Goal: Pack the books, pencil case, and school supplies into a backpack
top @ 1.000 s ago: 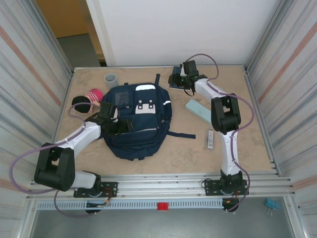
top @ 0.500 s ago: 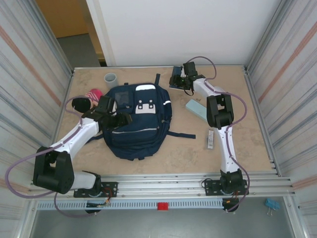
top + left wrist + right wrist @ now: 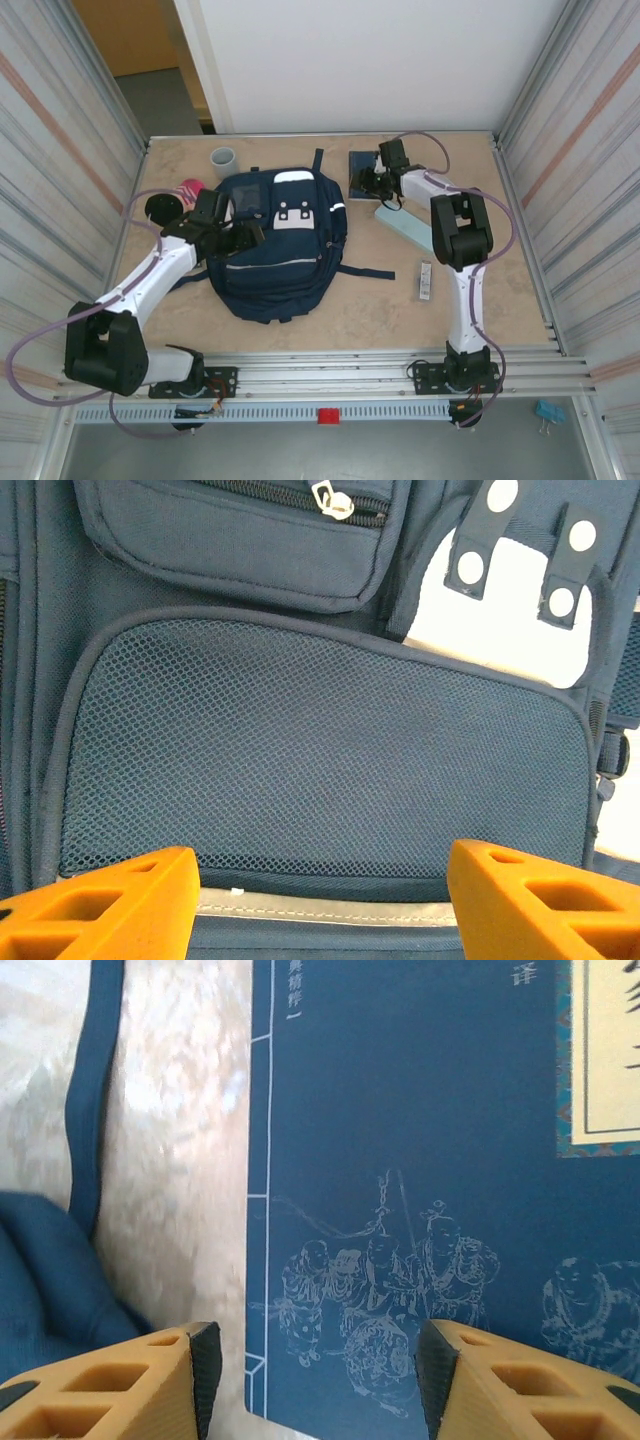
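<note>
The backpack [image 3: 285, 255] lies flat at the middle of the table [image 3: 340, 320]. From it, a cup [image 3: 222, 158] stands at 11 o'clock, a small bundle [image 3: 186, 191] at 10, the book [image 3: 357, 165] between 1 and 2, and a flat slab [image 3: 403, 225] at 3. A short bar [image 3: 425, 281] lies at 5 o'clock from the slab.

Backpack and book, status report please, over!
Left end effector open over backpack mesh pocket. Right end effector open over book, book flat on table. Teal slab nearby.
</note>
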Action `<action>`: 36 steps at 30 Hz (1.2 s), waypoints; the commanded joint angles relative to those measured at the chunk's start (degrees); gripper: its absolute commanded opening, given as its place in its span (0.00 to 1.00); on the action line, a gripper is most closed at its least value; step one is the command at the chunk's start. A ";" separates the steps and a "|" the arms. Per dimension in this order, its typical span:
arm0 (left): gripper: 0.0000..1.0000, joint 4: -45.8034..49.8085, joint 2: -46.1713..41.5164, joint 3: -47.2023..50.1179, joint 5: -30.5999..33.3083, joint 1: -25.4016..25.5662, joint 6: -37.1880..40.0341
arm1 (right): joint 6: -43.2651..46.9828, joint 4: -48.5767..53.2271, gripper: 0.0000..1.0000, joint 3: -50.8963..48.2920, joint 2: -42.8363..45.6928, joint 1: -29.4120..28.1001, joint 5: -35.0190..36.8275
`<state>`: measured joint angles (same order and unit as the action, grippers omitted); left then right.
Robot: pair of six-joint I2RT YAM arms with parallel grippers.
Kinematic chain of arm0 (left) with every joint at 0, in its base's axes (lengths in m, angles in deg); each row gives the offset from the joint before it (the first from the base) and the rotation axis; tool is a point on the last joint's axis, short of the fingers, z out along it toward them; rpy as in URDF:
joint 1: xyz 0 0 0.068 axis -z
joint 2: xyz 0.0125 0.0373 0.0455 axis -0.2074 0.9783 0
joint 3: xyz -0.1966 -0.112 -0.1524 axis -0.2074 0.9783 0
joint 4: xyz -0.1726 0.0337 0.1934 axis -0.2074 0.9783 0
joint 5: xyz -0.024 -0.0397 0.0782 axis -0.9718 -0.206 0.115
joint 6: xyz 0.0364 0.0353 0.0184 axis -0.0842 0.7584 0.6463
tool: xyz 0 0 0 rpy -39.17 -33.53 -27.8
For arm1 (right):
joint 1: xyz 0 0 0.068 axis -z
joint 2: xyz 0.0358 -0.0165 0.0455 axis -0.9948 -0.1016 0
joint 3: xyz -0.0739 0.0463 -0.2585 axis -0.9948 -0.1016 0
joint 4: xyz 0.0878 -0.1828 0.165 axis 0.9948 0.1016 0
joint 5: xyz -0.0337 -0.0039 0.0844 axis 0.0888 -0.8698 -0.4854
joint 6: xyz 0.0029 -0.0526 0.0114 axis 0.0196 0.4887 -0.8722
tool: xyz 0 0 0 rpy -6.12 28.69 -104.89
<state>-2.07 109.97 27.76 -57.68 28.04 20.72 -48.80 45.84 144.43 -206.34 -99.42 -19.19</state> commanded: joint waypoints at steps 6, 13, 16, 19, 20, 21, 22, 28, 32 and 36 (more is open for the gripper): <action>0.66 0.64 -3.07 -1.59 0.17 -0.33 1.15 | -5.12 3.83 0.56 -20.14 11.07 -0.68 -1.83; 0.66 -0.74 -3.85 -1.51 -1.41 0.94 0.67 | -7.68 6.46 0.56 -32.68 22.15 -4.74 0.06; 0.66 -2.14 -3.82 -1.46 -2.01 2.70 -0.36 | -10.06 6.46 0.57 -37.52 27.06 -6.72 0.54; 0.65 -3.68 -3.38 -1.97 -2.09 5.03 -1.60 | -10.48 9.08 0.57 -39.30 31.98 -8.73 0.45; 0.65 -4.39 -3.15 -2.19 -2.20 5.84 -2.08 | -10.23 10.63 0.58 -39.00 33.64 -9.07 0.62; 0.64 -5.25 -2.74 -2.51 -2.33 6.91 -2.87 | -9.80 12.73 0.58 -38.37 35.75 -9.26 0.87; 0.64 -6.30 -2.20 -2.81 -2.57 8.11 -3.78 | -9.18 14.58 0.58 -37.65 37.88 -9.28 0.95; 0.62 -15.91 5.33 -5.83 -3.75 17.30 -8.86 | -0.41 24.92 0.59 -30.14 40.51 -5.17 2.94; 0.60 -19.26 13.92 -10.68 -3.95 22.02 -11.14 | 4.85 25.45 0.58 -27.38 36.10 -0.96 3.65; 0.58 -20.27 21.48 -15.41 -3.81 24.36 -12.01 | 9.52 26.52 0.57 -22.59 29.61 0.78 5.50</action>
<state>-19.79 128.50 15.50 -61.22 51.74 11.01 -45.39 68.31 119.08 -172.55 -98.89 -15.85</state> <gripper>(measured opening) 0.589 0.569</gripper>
